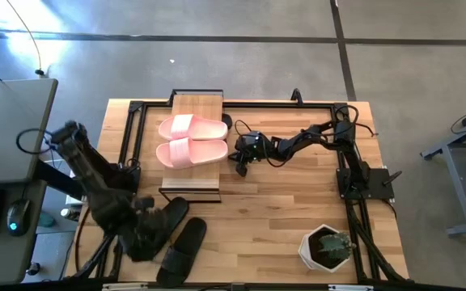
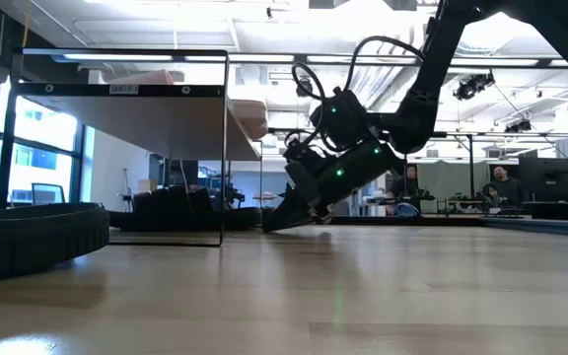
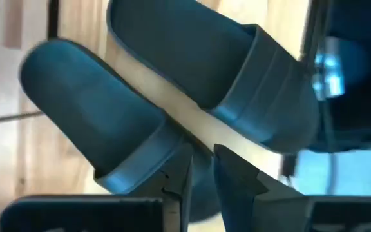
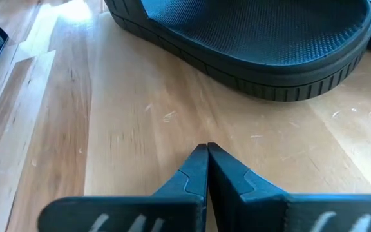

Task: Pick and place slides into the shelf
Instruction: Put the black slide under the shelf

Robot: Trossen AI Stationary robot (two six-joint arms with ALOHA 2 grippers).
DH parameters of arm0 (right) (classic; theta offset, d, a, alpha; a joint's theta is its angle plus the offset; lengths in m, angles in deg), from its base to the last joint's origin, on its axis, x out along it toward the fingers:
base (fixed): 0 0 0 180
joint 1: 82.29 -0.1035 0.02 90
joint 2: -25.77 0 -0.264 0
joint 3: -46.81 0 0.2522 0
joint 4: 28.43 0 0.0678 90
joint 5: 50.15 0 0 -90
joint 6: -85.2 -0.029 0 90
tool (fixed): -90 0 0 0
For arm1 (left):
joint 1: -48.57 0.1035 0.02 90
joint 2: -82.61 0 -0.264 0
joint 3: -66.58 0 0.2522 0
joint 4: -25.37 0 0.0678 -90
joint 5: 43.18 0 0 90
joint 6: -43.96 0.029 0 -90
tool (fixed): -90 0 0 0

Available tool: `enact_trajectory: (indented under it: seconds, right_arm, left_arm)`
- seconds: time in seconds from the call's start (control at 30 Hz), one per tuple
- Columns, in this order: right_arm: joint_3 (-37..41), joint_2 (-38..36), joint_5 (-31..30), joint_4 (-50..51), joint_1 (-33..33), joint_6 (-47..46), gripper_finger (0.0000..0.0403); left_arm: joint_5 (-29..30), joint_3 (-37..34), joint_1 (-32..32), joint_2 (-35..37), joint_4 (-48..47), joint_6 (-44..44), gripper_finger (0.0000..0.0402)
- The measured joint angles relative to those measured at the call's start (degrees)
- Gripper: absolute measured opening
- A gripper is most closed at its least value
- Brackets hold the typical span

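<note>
Both pale pink slides (image 1: 192, 139) lie side by side on the shelf's plank top (image 1: 196, 103). Two black slides (image 1: 176, 234) rest flat on the table's near left part. My left gripper (image 3: 201, 161) hovers over them, its fingers a narrow gap apart. Another black slide (image 4: 263, 45) lies flat on the table just ahead of my right gripper (image 4: 207, 149). That gripper (image 1: 239, 168) is shut, tilted down beside the shelf's right side with its tips low at the tabletop (image 2: 269, 225). Dark shapes (image 2: 166, 207) show under the shelf. My left gripper comes from above, between the two black slides, with its fingers well above them. It touches neither slide. My right gripper stands short of its black slide; whether its tips touch the tabletop I cannot tell.
A white pot with a green plant (image 1: 326, 246) stands at the table's near right. Black rails (image 1: 350, 210) run around the tabletop. Bare wood lies between the shelf and the pot. A desk with a keyboard and mouse (image 1: 16, 217) stands to the left.
</note>
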Motion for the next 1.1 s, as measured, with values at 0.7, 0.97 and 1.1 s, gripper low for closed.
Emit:
enact_trajectory:
  seconds: [0.7,0.97,1.1]
  right_arm:
    - [-0.1,0.0,3.4,1.8,1.0,3.9,0.0001]
    - [-0.1,0.0,3.6,2.0,1.0,4.9,0.0001]
    - [-0.1,0.0,3.5,2.0,1.0,4.9,0.0001]
  left_arm:
    - [-15.9,-15.4,15.6,10.8,6.7,10.6,0.0141]
    - [-22.4,-16.5,15.5,10.0,7.4,12.2,0.0165]
    - [-20.7,-16.5,15.5,10.1,7.4,15.9,0.0165]
